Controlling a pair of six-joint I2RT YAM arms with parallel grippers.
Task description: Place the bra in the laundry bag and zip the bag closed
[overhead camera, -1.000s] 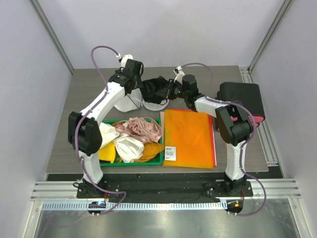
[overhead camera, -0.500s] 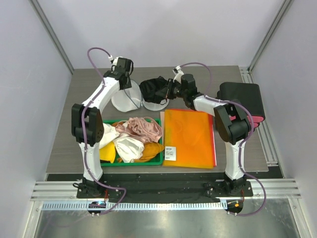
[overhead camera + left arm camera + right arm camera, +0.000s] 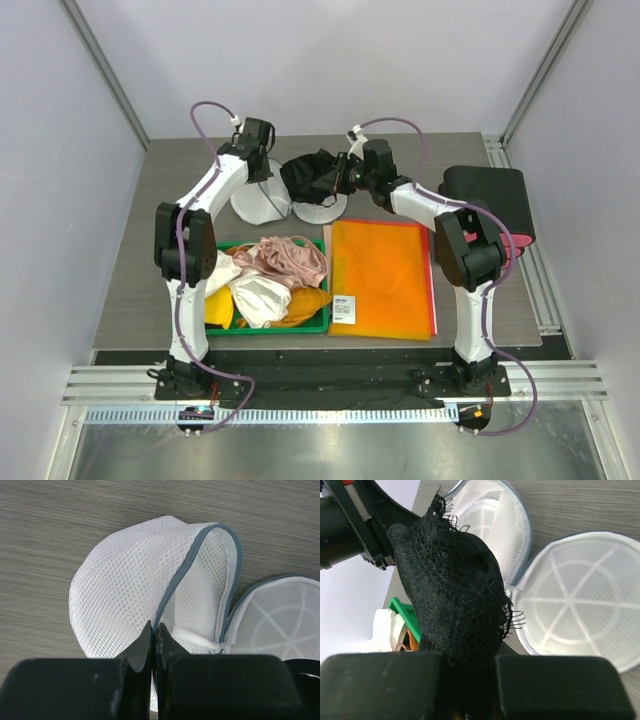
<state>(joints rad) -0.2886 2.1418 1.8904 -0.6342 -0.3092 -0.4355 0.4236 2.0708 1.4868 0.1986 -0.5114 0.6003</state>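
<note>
Bra: likely light, limp, snaggy lace; right gripper pinches it. Bag, bra's 8 o'clock: floppy mesh; left gripper pinches zipper rim.

Bright, even, soft-shadowed light; wrist views blur their nearest foreground.

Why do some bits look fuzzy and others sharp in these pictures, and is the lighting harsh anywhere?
Left wrist view: the laundry bag mesh is crisp, while the left gripper, jaws closed, blurs near the lens. Right wrist view: the bra shows sharp lace threads. Top external view: even light, faint shadows, glare only on the metal floor at the bottom.
</note>
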